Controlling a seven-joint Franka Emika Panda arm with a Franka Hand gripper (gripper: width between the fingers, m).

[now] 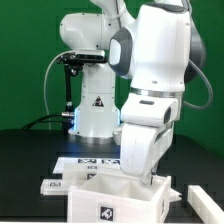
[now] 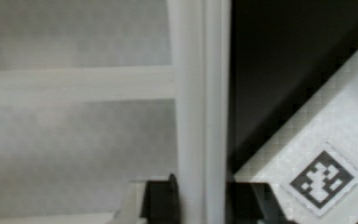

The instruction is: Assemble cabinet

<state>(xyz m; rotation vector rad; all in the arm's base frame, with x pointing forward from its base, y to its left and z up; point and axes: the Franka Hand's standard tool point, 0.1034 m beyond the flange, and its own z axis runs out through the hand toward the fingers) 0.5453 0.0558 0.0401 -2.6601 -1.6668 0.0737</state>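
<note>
A: What is seen as the largest thing?
B: The white Panda arm (image 1: 150, 70) is seen bent over the black tabletop (image 1: 20, 150), its wrist set low at the cabinet box (image 1: 110, 195).
A: Where is that box placed?
B: It is stood open side up at the tabletop's edge nearest the exterior camera, about mid-edge. The marker board (image 1: 85, 160) is laid just behind it. A tagged panel (image 1: 55, 184) is laid flat beside the box toward the exterior view's left, and a second panel (image 1: 205, 200) toward the exterior view's right.
A: How is the tool held?
B: The tool (image 2: 197, 205) is closed narrow on a thin upright wall of the cabinet box. A dark finger (image 2: 155, 205) is pressed against that wall, beside the grey inner compartments.
</note>
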